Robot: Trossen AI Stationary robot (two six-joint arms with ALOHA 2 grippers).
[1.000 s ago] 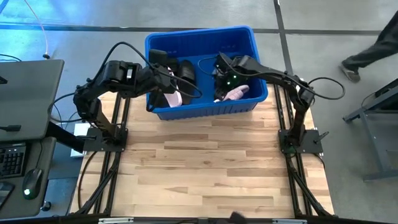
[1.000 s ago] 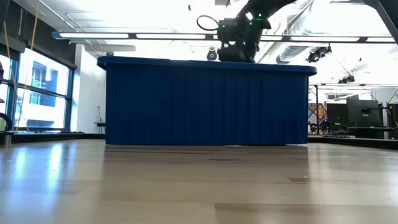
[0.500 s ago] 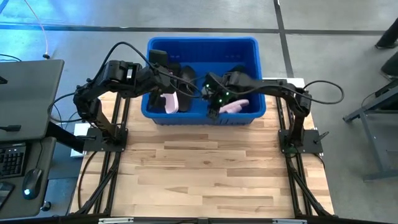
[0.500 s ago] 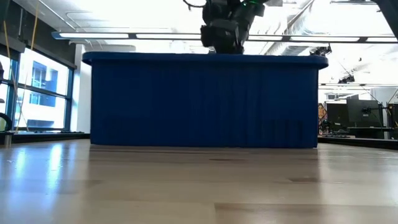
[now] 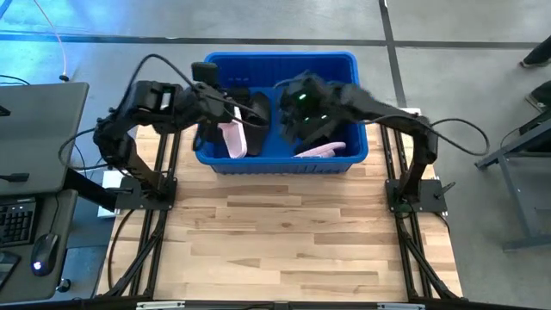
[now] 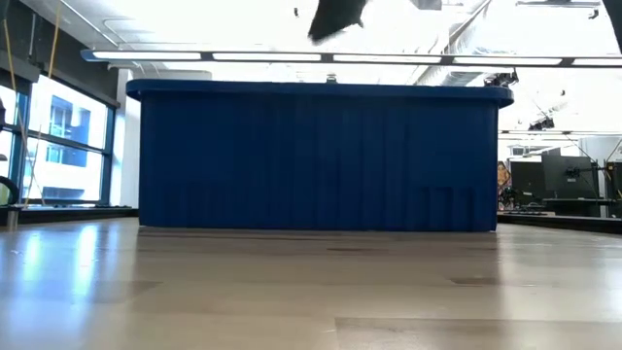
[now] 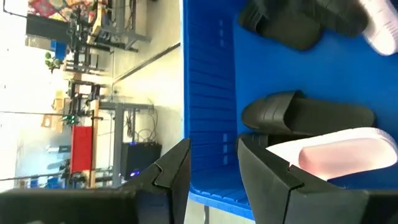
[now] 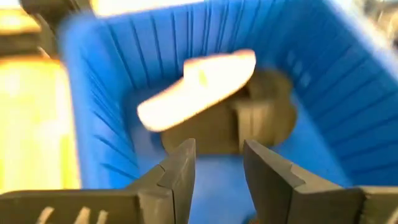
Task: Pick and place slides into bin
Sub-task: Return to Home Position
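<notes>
The blue bin (image 5: 277, 159) stands on its base at the far middle of the table and fills the low view (image 6: 321, 160). Inside lie pale pink slides (image 5: 231, 138) (image 5: 320, 151) and black slides (image 5: 256, 112) (image 7: 305, 115). My left gripper (image 5: 207, 91) (image 7: 212, 168) is part open above the bin's left side. My right gripper (image 5: 297, 105) (image 8: 214, 165) hangs open and empty above the bin's middle, over a pink slide (image 8: 199, 87) and a black one (image 8: 261, 112). My left gripper is well above the bin's rim, with no wall between its fingers. The fingers come from the table's left, slanting down. The bin stays upright with its base on the table.
Bare wooden table (image 5: 284, 232) lies in front of the bin. A desk with a keyboard and mouse (image 5: 34, 232) stands left of the table. A person's foot (image 5: 534, 56) shows on the floor at far right.
The bin has turned about until it stands square to the table's near edge, and has slid a little toward the near edge. My right gripper has dipped toward the bin's near wall, then risen well above the rim.
</notes>
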